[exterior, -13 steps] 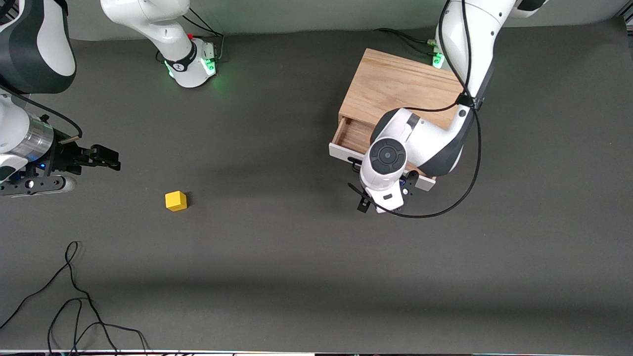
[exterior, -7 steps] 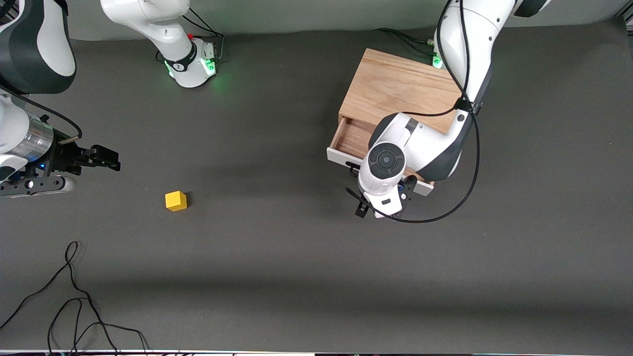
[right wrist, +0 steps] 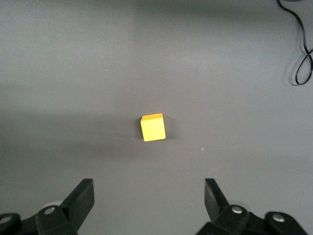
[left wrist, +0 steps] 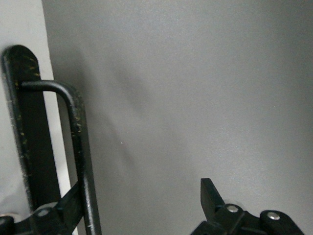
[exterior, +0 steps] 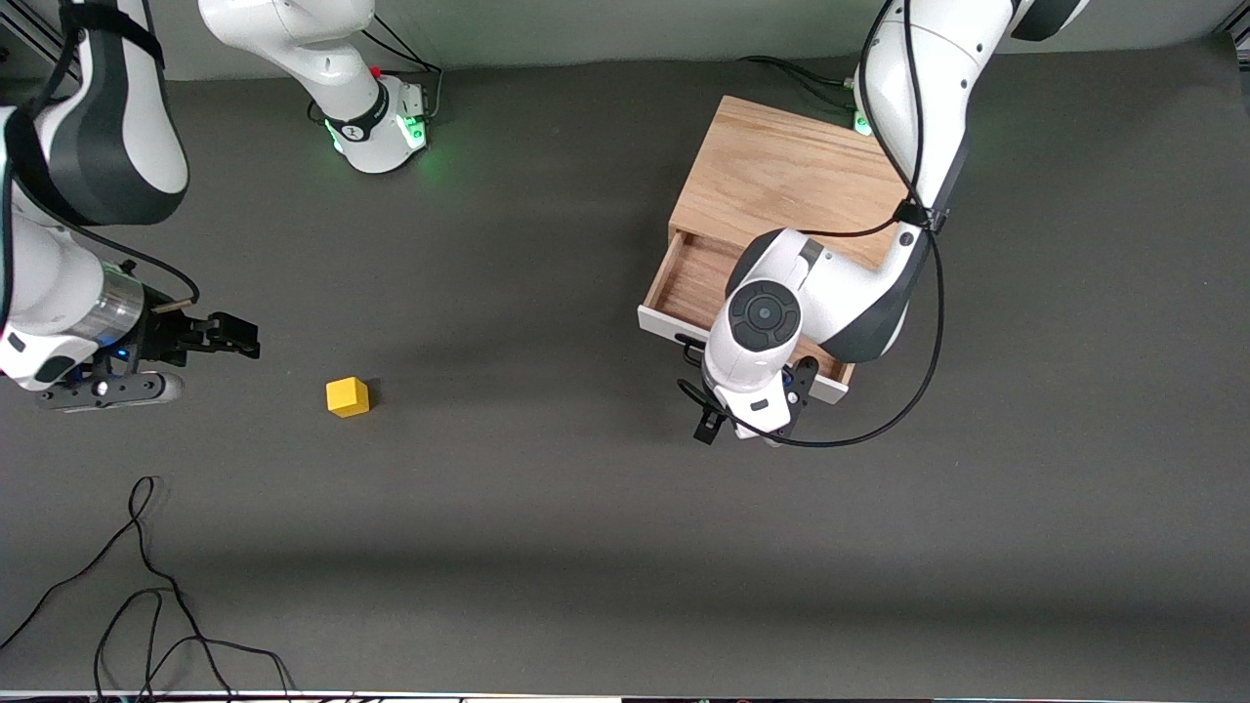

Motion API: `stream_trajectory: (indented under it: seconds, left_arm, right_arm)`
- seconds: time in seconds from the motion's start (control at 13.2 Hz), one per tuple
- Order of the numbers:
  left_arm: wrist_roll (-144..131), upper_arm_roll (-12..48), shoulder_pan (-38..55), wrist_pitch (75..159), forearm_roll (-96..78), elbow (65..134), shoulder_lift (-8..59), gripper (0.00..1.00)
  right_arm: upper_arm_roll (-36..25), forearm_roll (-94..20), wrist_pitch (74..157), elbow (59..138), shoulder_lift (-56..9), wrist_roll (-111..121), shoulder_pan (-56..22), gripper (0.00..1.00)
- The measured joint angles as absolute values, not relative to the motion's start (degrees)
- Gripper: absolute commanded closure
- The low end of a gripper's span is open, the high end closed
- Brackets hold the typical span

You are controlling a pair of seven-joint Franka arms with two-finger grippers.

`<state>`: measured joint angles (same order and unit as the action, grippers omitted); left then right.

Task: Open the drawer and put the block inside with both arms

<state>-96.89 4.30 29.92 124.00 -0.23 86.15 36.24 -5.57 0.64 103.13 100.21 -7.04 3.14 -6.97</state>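
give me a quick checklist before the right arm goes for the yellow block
1. Drawer pulled out of the cabinet: ok, partly open, wooden floor showing.
2. Left gripper at the black handle: ok, one finger hooked inside it.
3. Block free on the table: ok, nothing touching it.
4. Right gripper open: ok, fingers spread wide in the right wrist view.
5. Right gripper over the block: not ok, it hangs to one side.
6. Drawer open enough for the block: cannot tell.

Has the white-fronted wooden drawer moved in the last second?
Yes. The white-fronted wooden drawer has slid farther out of the light oak cabinet, toward the front camera, drawn by the left gripper at its black wire handle.
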Motion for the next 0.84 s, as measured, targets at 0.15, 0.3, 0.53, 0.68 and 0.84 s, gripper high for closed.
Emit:
stream_trajectory:
  seconds: [0.15, 0.3, 0.53, 0.68, 0.84]
  left_arm:
    - [-96.9, 4.3, 29.9, 126.3, 0.2, 85.9, 36.4, 0.00]
    - [-96.9, 4.4, 29.9, 126.7, 0.6, 85.5, 36.4, 0.00]
    - [-96.9, 4.4, 29.9, 126.8, 0.7, 85.1, 36.4, 0.00]
    - [-96.9, 4.3, 29.9, 126.8, 0.7, 84.6, 36.5, 0.00]
    - [-96.9, 3.4, 29.9, 126.9, 1.4, 81.2, 36.4, 0.00]
  right_arm:
    - [-5.7, 0.6, 106.7, 102.9, -7.1, 4.6, -6.9, 0.00]
    - [-5.8, 0.6, 110.3, 106.2, -7.1, 5.7, -6.9, 0.00]
    - [-5.8, 0.6, 113.2, 108.8, -7.1, 5.9, -6.9, 0.00]
    - [-5.8, 0.6, 116.1, 111.3, -7.2, 6.1, -6.9, 0.00]
    - [-5.8, 0.6, 118.1, 113.4, -7.2, 6.2, -6.9, 0.00]
